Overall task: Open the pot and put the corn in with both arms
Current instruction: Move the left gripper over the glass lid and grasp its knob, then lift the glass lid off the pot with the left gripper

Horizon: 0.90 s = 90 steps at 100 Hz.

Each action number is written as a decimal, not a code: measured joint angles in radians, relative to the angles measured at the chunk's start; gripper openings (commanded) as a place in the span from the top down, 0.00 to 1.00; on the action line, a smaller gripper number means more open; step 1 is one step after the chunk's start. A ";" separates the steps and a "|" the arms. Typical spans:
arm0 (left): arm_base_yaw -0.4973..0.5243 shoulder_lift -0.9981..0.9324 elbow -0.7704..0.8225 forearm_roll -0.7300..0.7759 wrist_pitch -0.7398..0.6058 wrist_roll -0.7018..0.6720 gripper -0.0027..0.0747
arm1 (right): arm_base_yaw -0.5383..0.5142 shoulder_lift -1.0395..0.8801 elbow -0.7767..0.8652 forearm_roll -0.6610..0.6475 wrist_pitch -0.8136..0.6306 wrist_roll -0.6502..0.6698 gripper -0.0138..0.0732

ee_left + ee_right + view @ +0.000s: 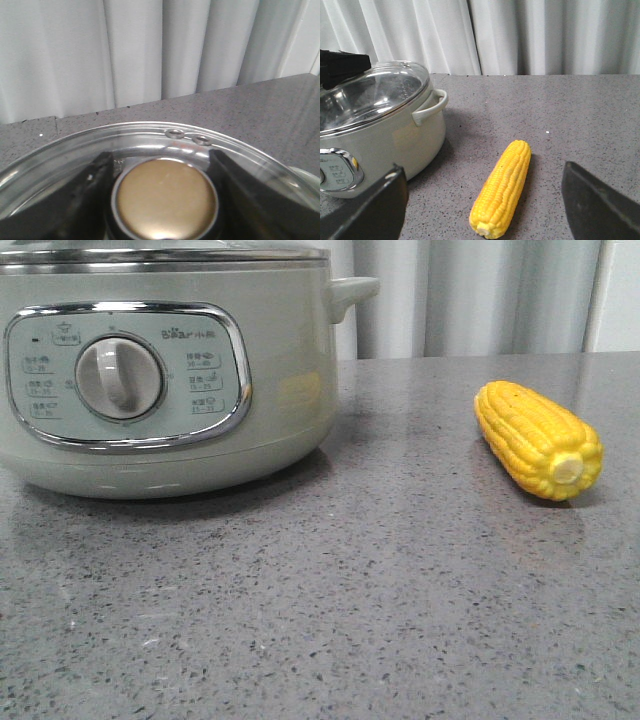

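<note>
The pale grey-green pot (160,390) stands at the left with its glass lid (370,95) on; it also shows in the right wrist view (395,145). My left gripper (162,195) is over the lid, its fingers (90,190) pressed against both sides of the gold lid knob (165,200). The yellow corn (537,438) lies on the counter to the right of the pot. My right gripper (482,210) is open above the counter, and the corn (502,187) lies between its fingers without touching them. Neither gripper shows in the front view.
A grey speckled counter (330,590) carries everything. The pot's side handle (431,107) juts toward the corn. White curtains (545,35) hang behind the counter's far edge.
</note>
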<state>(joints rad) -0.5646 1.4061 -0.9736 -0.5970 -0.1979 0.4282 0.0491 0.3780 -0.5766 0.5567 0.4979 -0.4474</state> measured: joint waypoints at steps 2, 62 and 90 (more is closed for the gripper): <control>-0.002 0.000 0.000 -0.003 0.000 0.000 0.70 | 0.000 0.000 0.000 0.000 0.000 0.000 0.21; 0.103 -0.190 -0.131 0.001 0.090 0.010 0.73 | 0.000 0.000 0.000 0.000 0.000 0.000 0.21; 0.510 -0.349 -0.111 0.009 0.294 0.072 0.73 | 0.000 0.000 0.000 0.000 0.000 0.000 0.21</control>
<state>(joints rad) -0.0541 1.0567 -1.0843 -0.5878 0.0960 0.5004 0.0491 0.3780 -0.5766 0.5567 0.4979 -0.4474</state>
